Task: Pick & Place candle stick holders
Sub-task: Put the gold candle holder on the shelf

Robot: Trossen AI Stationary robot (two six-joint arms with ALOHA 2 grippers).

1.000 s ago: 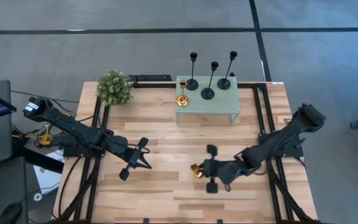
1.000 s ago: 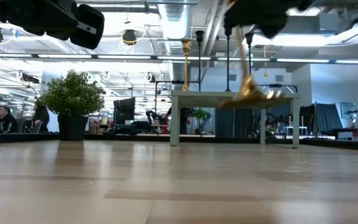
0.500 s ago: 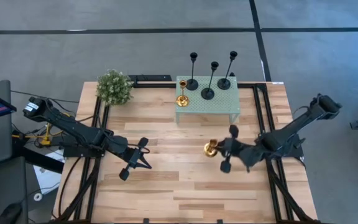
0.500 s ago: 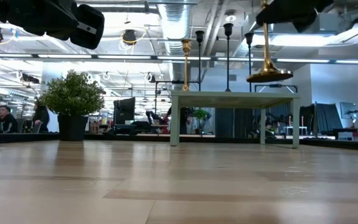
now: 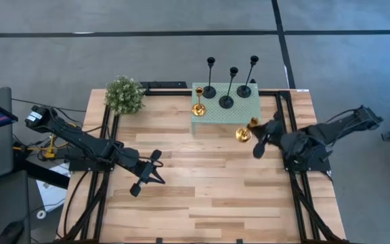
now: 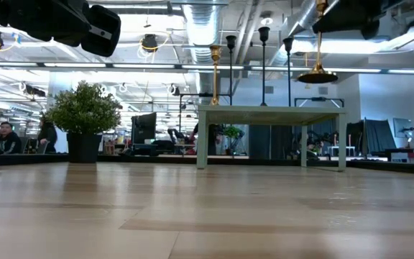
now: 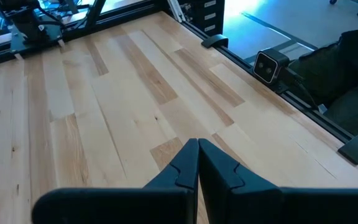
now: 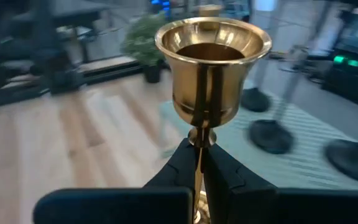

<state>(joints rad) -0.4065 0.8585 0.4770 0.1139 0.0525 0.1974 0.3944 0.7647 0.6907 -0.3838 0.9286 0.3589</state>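
**Gold holder carried at the front edge of the mesh stand**

Right gripper (image 5: 258,138), at the table's right side, closed on the thin stem of a gold candle stick holder (image 5: 243,133); cup end toward the wrist camera, filling the right wrist view (image 8: 213,68), with both dark fingers (image 8: 178,167) pinched around the stem just beneath the cup. In the low view, held holder (image 6: 318,75) hanging clear of the table, round base down, level with the tops of the standing holders and above the right end of the pale green mesh stand (image 6: 268,114). From above, held holder just beside the stand's front right edge (image 5: 226,123), overlapping it slightly.

On the stand: three black candle stick holders, tall thin stems on round bases, in a row along the rear (image 5: 210,89) (image 5: 227,100) (image 5: 244,89); second gold holder (image 5: 198,108) upright near the front left corner. Small green plant (image 5: 124,95) at the table's rear left, well apart from the stand.

Left gripper (image 5: 150,175) idle over the bare wooden table (image 5: 181,203) at front left, jaws pressed together on nothing, fingertips (image 7: 188,163) meeting in the left wrist view. Seated person at a desk in the room behind (image 6: 4,135), far left of the low view
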